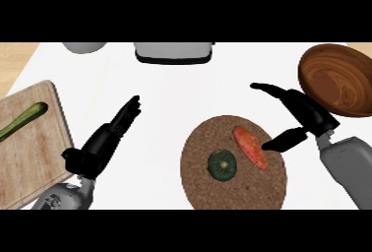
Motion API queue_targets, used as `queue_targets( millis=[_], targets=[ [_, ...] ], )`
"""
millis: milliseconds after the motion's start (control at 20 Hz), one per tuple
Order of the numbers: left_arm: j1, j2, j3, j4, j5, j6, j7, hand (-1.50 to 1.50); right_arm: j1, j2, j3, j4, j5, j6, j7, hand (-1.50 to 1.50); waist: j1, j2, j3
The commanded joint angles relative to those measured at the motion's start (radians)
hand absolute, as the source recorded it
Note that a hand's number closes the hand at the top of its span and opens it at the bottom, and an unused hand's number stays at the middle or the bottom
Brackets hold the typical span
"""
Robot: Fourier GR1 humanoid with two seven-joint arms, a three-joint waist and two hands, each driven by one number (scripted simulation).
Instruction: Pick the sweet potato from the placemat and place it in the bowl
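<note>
Bare counter [181,93] from mat [232,194] up to appliance [174,53]: wide open. Between mat and bowl [341,74], only a narrow lane, filled by right hand [305,110], fingers spread, thumb just beside sweet potato [249,146]. On mat, green vegetable [222,164] close left of sweet potato, not touching. Left side hemmed by board [36,162] with its long green vegetable [25,118] and by left hand [102,147], fingers straight, beside board's edge.

The white counter [167,83] carries a round cork placemat [232,192] near centre-right and a wooden bowl [341,83] at far right. A wooden cutting board [36,157] lies at the left edge. A grey-and-black appliance [174,51] and a rounded grey object [85,47] sit along the far edge.
</note>
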Motion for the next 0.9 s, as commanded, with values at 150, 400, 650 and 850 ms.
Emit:
queue_targets(
  millis=[150, 400, 650, 850],
  targets=[
    [-0.005, -0.018, -0.010, 0.002, -0.007, 0.002, 0.017, 0.00, -0.197, -0.060, 0.148, 0.005, -0.015, 0.413, 0.319, -1.50, 0.017, -0.003, -0.003],
    [0.002, -0.023, -0.002, 0.012, -0.020, 0.001, 0.005, 0.00, -0.289, 0.011, 0.137, -0.015, -0.171, 0.636, 0.575, -1.50, -0.006, -0.005, 0.000],
    [0.035, -0.009, 0.043, -0.006, -0.010, -0.034, -0.002, 0.00, -0.290, 0.069, 0.093, -0.001, -0.236, 0.705, 0.735, -1.50, -0.010, -0.004, 0.002],
    [0.019, -0.079, -0.003, -0.035, -0.068, 0.010, 0.033, 0.00, -0.323, 0.103, 0.079, 0.059, -0.216, 0.733, 0.764, -1.50, -0.009, -0.001, 0.002]
  ],
)
